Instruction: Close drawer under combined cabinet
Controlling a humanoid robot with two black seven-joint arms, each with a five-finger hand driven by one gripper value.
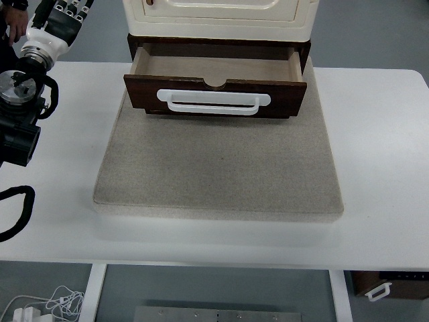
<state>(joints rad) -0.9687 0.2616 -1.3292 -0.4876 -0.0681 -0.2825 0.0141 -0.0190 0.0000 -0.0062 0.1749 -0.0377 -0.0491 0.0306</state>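
The dark wooden drawer (216, 84) (white loop handle (213, 101)) is pulled out beneath the cream cabinet (218, 17), well right of the left hand (60, 17), whose fingers cannot be judged; a grey textured mat (218, 168) lies beneath.

The drawer (216, 80) is pulled out under the cabinet (218, 17), on a mat (218, 168), right of the left hand (60, 17)

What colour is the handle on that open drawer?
White, on a dark brown drawer front; the handle shows clearly in the top view.
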